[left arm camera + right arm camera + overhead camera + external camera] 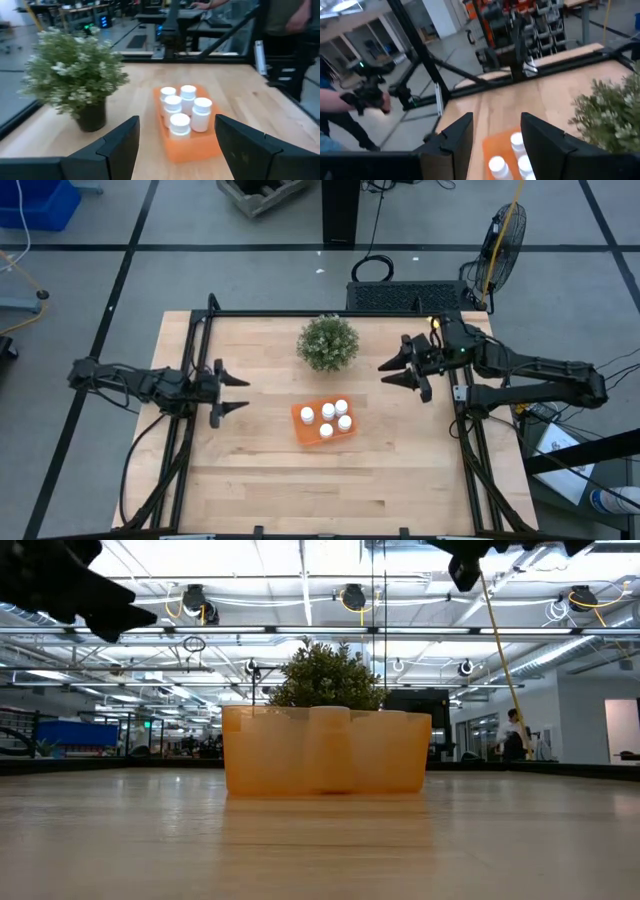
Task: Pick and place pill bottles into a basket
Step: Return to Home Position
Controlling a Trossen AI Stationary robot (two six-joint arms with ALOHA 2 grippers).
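The orange basket [323,422] rests on the table near its middle. Several white pill bottles [328,417] stand upright inside it; they also show in the left wrist view [185,108] and partly in the right wrist view [511,156]. In the low view the basket [325,751] stands in front of the plant. My left gripper [235,393] is open and empty, above the table's left side, pointing at the basket. My right gripper [392,373] is open and empty, at the far right, beside the plant.
A round bushy green plant in a dark pot [328,343] stands at the table's far middle, just beyond the basket. A black frame [300,314] runs around the table. A person [285,30] stands beyond the table's right side.
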